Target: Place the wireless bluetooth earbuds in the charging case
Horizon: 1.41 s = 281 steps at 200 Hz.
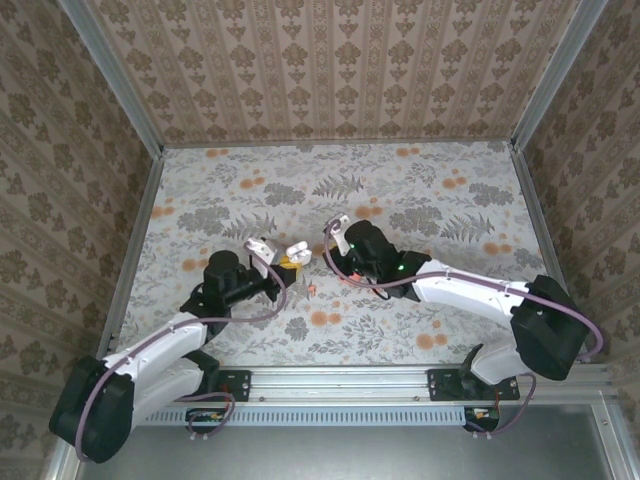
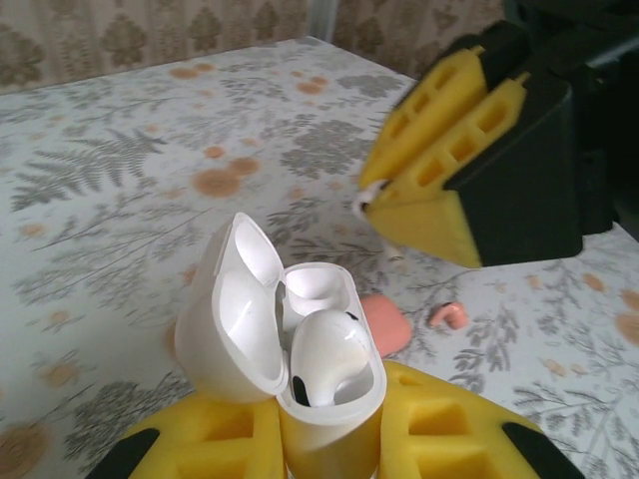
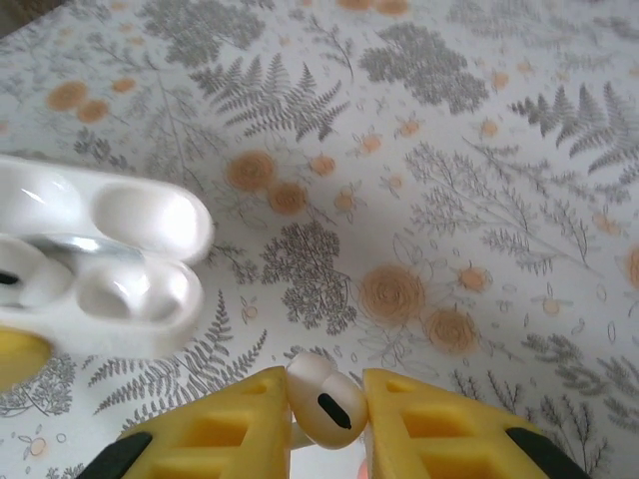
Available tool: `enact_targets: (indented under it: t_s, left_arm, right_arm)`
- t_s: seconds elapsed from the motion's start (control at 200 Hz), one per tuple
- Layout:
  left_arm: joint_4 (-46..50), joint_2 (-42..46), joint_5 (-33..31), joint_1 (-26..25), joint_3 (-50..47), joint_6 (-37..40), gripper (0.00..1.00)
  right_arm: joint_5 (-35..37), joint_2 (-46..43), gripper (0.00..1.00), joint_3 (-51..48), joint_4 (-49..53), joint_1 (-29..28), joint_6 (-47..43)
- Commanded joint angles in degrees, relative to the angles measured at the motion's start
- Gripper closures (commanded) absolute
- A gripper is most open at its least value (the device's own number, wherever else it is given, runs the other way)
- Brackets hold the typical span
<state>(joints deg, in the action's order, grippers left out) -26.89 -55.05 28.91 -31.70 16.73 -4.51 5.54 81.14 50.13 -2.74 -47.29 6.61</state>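
Observation:
My left gripper [image 2: 325,441] is shut on the base of an open white charging case [image 2: 329,399], held upright with its lid [image 2: 232,299] swung to the left. One white earbud [image 2: 327,355] sits in the near socket, and the far socket [image 2: 316,287] is empty. My right gripper [image 3: 327,401] is shut on a second white earbud [image 3: 329,403], hovering up and to the right of the case [image 3: 120,289]. In the top view the left gripper [image 1: 280,258] and the right gripper [image 1: 337,236] stand close together at mid-table.
A pink case [image 2: 385,321] and a pinkish-red earbud [image 2: 447,315] lie on the floral tablecloth [image 2: 120,200] just behind the white case. The same small earbud [image 1: 312,290] lies between the arms. Patterned walls enclose the table on three sides.

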Motion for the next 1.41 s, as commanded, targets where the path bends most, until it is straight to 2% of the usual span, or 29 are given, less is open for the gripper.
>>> enact_targets:
  t_s: [0.0, 0.275, 0.8, 1.4]
  left_arm:
    - [-1.93, -1.48, 4.42, -1.11, 2.54, 2.91, 0.94]
    - [-2.27, -3.78, 5.49, -2.13, 3.96, 3.06, 0.94]
    - [-4.39, -4.08, 6.87, -2.40, 4.63, 1.22, 0.94]
    - [-5.19, -3.23, 5.91, -2.35, 4.63, -0.08, 0.93]
  right_arm:
    - [-2.02, -3.62, 0.76, -1.69, -4.96, -0.11, -4.08]
    - [-3.31, -6.43, 0.76, -3.02, -7.10, -0.17, -7.04]
    - [-4.93, -4.22, 0.76, -1.88, -7.83, -0.92, -8.25]
    - [-1.09, -2.67, 0.77, -0.43, -4.47, -3.52, -13.75]
